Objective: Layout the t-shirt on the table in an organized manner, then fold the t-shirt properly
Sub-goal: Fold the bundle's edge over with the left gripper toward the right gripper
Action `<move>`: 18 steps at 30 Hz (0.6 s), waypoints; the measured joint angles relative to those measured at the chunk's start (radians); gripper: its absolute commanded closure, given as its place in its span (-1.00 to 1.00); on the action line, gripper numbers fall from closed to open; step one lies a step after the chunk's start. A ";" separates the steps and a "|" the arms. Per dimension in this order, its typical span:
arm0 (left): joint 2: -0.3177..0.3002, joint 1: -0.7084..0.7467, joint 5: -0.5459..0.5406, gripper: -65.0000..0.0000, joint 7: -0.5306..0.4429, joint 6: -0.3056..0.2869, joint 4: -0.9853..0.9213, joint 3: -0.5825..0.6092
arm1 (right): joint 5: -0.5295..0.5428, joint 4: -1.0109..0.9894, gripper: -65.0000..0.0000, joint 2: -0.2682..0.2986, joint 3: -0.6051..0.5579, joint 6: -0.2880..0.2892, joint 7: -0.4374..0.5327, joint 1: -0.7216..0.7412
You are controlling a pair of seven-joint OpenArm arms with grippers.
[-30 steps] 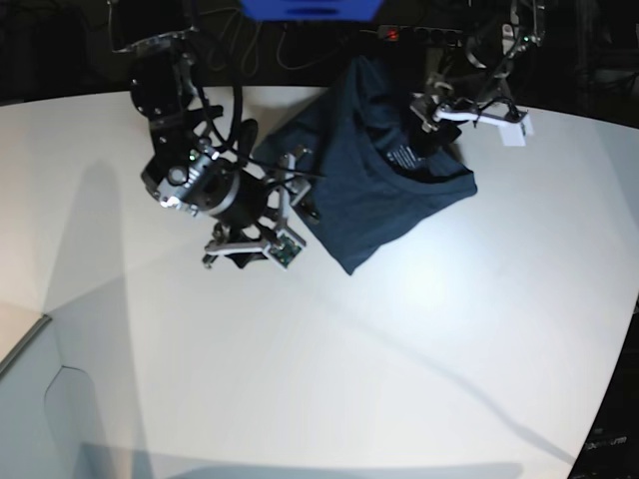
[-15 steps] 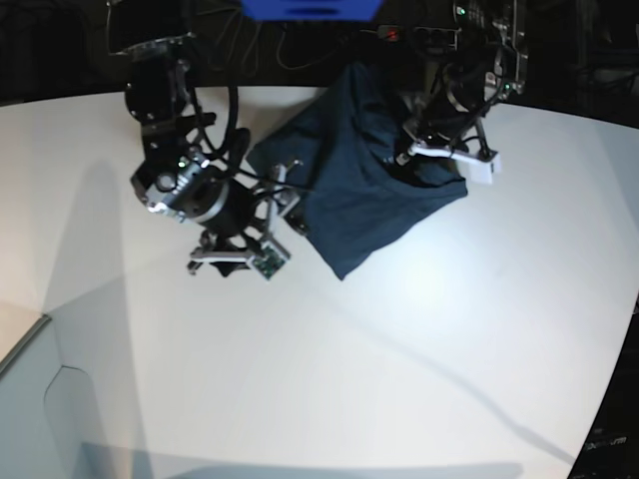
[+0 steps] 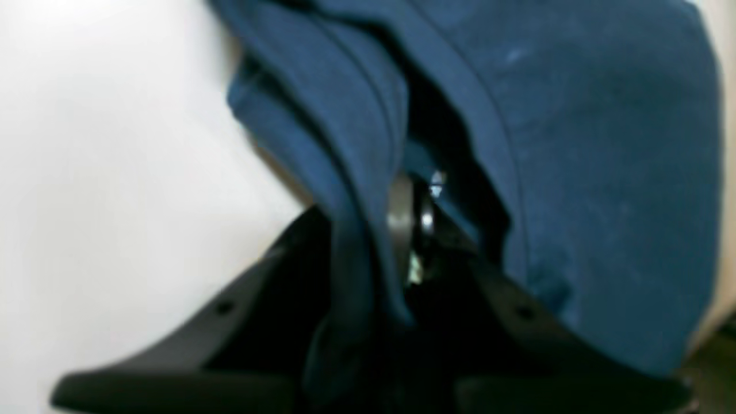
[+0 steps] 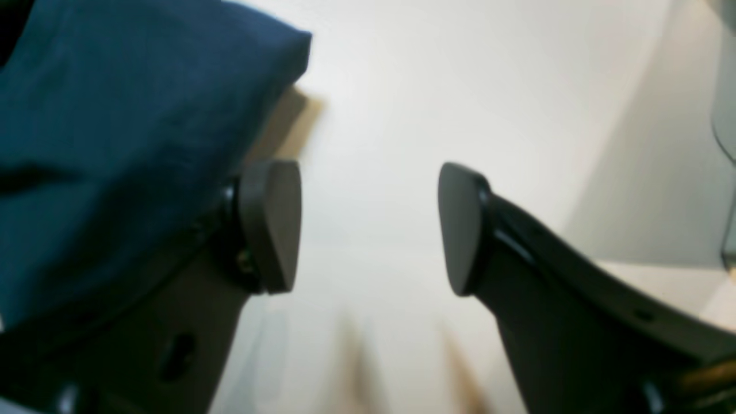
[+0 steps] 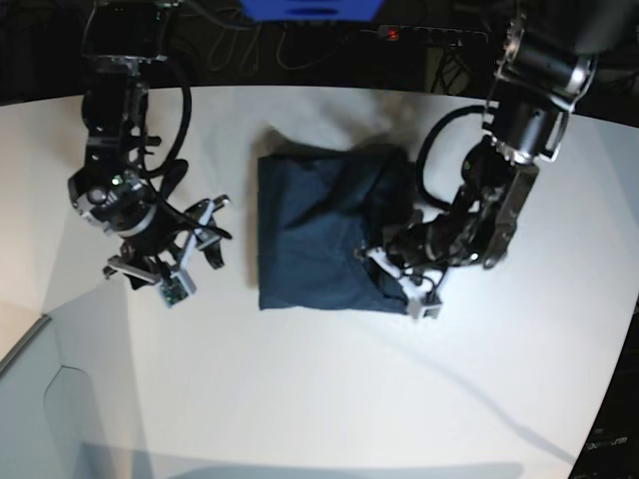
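Left jaws (image 5: 399, 271) now pinching a fold of the t-shirt (image 5: 319, 235), dragged from far-edge bundle down toward mid-bench (image 5: 329, 399); previously spread wide above the neck. Shirt now lying as a flatter, roughly square heap at centre, still crumpled on the left arm's side. Right jaws (image 4: 368, 227) spread, empty, backed off beside the cloth; layout started, folding not yet.

Base view: high overhead, looking down on the whole surface (image 5: 329, 389). Wrist views: close, low along each hand; all three share the t-shirt (image 5: 319, 235).
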 measured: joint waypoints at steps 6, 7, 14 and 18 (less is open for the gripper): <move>0.076 -0.170 0.169 1.00 0.012 0.003 -0.101 0.249 | 0.000 0.001 -0.14 -0.002 0.081 0.000 -0.002 -0.001; 0.093 -0.185 0.196 1.00 0.008 0.004 -0.101 0.277 | 0.001 0.001 -0.14 -0.002 0.089 0.000 0.000 -0.001; 0.192 -0.223 0.427 1.00 -0.077 -0.111 -0.108 0.504 | -0.003 0.000 -0.14 0.000 0.203 0.000 -0.001 0.000; 0.211 -0.219 0.594 1.00 -0.171 -0.268 -0.111 0.606 | -0.003 0.000 -0.14 -0.005 0.246 0.000 0.002 -0.002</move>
